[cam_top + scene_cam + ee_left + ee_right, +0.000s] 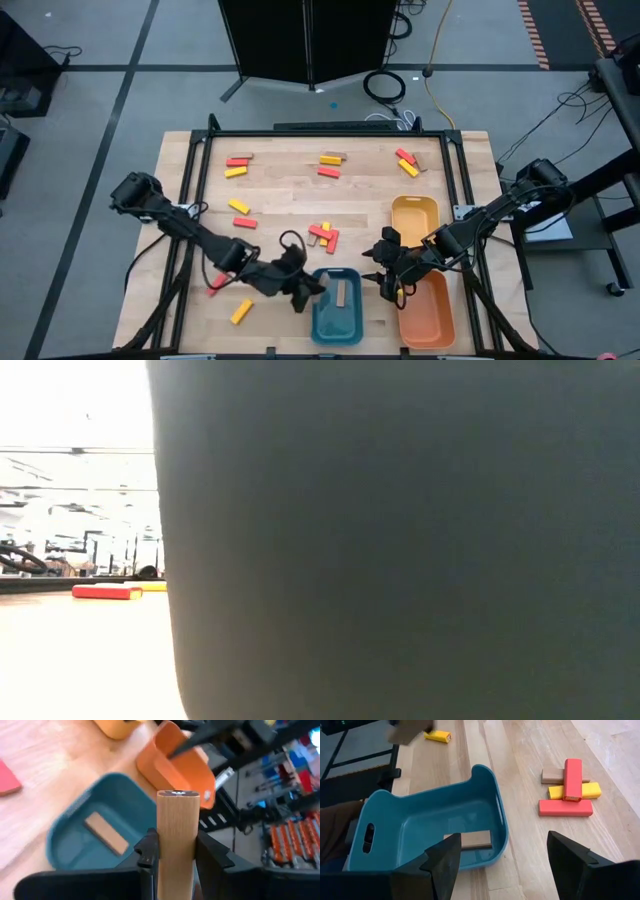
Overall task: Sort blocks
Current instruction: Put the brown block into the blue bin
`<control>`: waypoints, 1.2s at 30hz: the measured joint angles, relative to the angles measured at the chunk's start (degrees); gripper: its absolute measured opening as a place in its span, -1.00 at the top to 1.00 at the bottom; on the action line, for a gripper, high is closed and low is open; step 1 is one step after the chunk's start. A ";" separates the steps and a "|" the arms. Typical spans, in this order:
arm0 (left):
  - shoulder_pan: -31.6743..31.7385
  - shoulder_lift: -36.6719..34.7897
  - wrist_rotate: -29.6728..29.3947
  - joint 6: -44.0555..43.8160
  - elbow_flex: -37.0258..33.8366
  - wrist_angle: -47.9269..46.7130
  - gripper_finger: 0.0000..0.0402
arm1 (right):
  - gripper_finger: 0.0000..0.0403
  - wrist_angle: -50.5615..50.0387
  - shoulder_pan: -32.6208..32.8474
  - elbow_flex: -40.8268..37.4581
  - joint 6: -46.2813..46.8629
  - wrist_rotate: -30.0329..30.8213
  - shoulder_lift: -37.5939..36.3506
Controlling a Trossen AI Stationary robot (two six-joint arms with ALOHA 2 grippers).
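Observation:
My left gripper [303,292] [176,851] is at the left rim of the blue tray [337,318] and is shut on a tan wooden block [177,820]. A second tan block [106,834] [472,840] lies flat in that tray. My right gripper [388,272] [505,855] is open between the blue tray and the orange tray [428,315], touching nothing. A cluster of red, yellow and tan blocks [324,235] [567,792] lies on the table beyond the blue tray. The low view shows only a red and a yellow block [105,592] beside a dark wall. My left gripper pinches the tan block between its two fingers [150,852], one on each long side [165,847]. The fingers lie along the block, whose free end [178,795] sticks out past the fingertips. The block is lifted clear of the table, by the blue tray's rim.
A yellow tray [415,215] stands just beyond the orange one. More red and yellow blocks lie along the far side [238,165] [332,163] [407,162], at mid-left [240,213], and near the front edge [242,312]. A red block [213,287] lies by the left arm.

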 joint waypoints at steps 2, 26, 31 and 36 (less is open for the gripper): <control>0.57 1.32 0.94 -0.30 0.03 2.78 0.63 | -0.11 -0.10 0.04 0.00 0.01 -0.04 0.00; 0.58 14.33 9.17 -10.73 0.04 11.82 0.28 | -0.11 -2.36 0.39 0.00 -1.51 0.55 0.00; 0.90 14.08 10.54 -10.38 0.04 12.34 -0.03 | -0.11 -2.63 0.39 0.00 -1.51 0.54 0.00; 1.96 12.88 14.12 -4.46 0.04 15.17 -0.13 | -0.11 -2.78 0.39 0.00 -1.51 0.52 0.00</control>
